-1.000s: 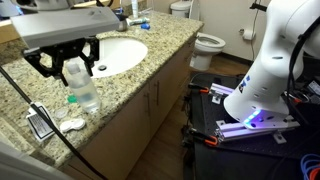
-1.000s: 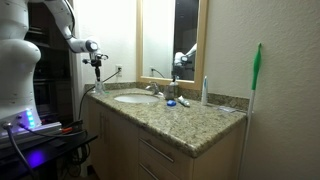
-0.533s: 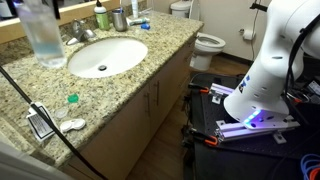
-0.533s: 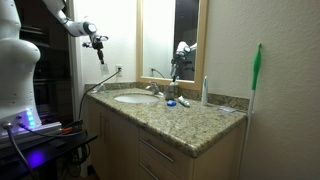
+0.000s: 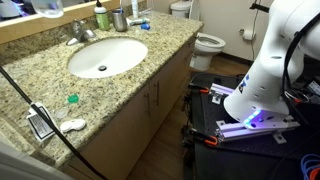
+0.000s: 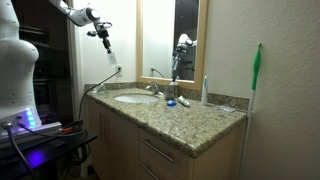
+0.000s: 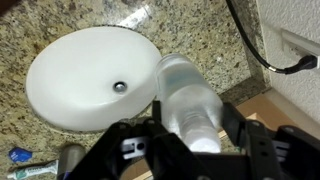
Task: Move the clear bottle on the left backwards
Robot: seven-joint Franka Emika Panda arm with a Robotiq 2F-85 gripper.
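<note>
The gripper [image 7: 190,132] is holding the clear bottle [image 7: 186,88] high in the air above the sink [image 7: 70,75]

In the wrist view the two dark fingers [image 7: 135,150] are pressing on both sides of the bottle, so the pincer is closed on it. The bottle is transparent, and I cannot tell if anything is inside. In an exterior view the bottle [image 6: 106,44] is hanging under the gripper [image 6: 99,24], well above the counter [image 6: 190,118] and a little to the side of the sink [image 6: 135,98]. The white basin is showing its drain [image 7: 121,87] in the middle. Beside the sink, toward the end of the counter, a small green cap [image 5: 72,99] and a white object [image 5: 70,125] are lying apart. At the wall side of the sink a green soap bottle [image 5: 101,17] and a cup [image 5: 119,19] are standing just beside each other, near the faucet [image 5: 84,33]
</note>
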